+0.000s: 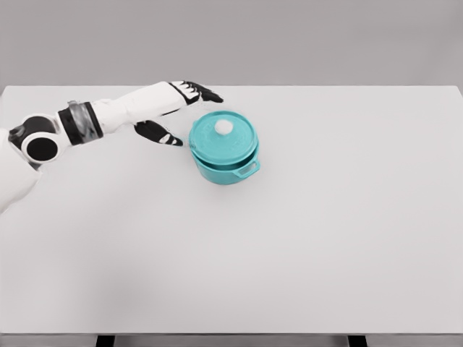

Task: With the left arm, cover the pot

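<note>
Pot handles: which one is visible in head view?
The side handle at the teal pot's lower right, facing away from the left hand. Any opposite handle is hidden.

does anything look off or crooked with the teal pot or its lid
The round teal lid with a white knob sits slightly askew on the teal two-handled pot, shifted up-left so the pot's rim shows at lower right. The left hand is open beside it.

A bare simulated test space is shown, not a furnished room. A plain white table is set before a flat, featureless grey backdrop, and even, shadowless lighting is seen throughout. Dark table legs are glimpsed at the lower edge. A rendered, lab-like workbench scene is suggested.
</note>
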Motion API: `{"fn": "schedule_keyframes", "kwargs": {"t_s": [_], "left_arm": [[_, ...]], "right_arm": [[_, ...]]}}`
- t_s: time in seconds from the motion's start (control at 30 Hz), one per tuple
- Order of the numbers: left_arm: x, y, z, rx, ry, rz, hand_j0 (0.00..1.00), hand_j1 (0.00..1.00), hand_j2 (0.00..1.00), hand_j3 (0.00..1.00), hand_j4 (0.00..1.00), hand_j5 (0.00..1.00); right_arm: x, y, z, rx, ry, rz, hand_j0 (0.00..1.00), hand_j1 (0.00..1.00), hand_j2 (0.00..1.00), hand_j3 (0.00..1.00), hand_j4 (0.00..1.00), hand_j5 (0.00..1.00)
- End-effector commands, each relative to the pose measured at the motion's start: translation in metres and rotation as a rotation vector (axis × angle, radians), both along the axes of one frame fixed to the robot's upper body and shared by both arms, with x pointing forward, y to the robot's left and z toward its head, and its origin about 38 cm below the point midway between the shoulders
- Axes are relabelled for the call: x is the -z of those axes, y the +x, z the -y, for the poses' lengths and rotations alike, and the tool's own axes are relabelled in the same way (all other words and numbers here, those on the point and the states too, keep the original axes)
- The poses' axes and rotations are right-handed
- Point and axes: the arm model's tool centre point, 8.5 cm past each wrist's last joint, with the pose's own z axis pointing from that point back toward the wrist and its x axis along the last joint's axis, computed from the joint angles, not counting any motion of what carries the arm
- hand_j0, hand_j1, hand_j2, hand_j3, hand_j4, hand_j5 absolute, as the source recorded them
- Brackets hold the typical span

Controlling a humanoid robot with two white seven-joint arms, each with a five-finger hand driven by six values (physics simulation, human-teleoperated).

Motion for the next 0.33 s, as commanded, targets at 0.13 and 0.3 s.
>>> {"fn": "schedule_keyframes", "kwargs": {"t_s": [0.13, 0.3], "left_arm": [[-0.030, -0.046, -0.118, -0.160, -0.008, -0.014, 1.00, 1.00, 1.00, 1.00, 1.00, 1.00], [-0.015, -0.051, -0.123, -0.175, 0.000, -0.042, 1.00, 1.00, 1.00, 1.00, 1.00, 1.00]], "right_arm": [[0.000, 0.000, 0.000, -0.001, 0.000, 0.000, 1.00, 1.00, 1.00, 1.00, 1.00, 1.00], [0.000, 0.000, 0.000, -0.001, 0.000, 0.000, 1.00, 1.00, 1.00, 1.00, 1.00, 1.00]]}}
